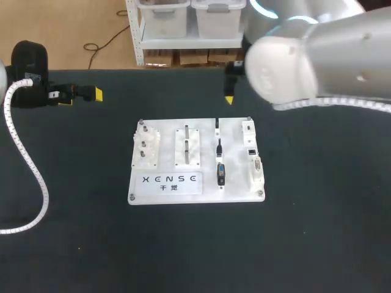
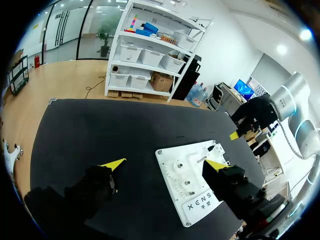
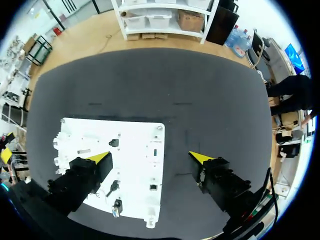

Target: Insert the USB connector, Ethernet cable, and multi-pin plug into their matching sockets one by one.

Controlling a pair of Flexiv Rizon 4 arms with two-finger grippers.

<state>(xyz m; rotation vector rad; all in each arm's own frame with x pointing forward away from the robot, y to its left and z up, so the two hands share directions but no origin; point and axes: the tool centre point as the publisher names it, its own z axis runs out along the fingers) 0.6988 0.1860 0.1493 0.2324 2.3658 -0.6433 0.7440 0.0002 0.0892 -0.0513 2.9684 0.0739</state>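
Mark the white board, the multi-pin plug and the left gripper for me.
white board [image 1: 235,174], head view, bare plate toward its right side.
multi-pin plug [image 1: 220,174], head view, its blue body.
left gripper [image 2: 165,164], left wrist view, midway between its yellow tips.

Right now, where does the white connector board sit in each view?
Head view: white board at the middle of the table.
Left wrist view: ahead of the open left pincer, one finger overlapping it.
Right wrist view: under the open right pincer, one finger over it.
Shared landmark: the right pincer's yellow tip near the board.
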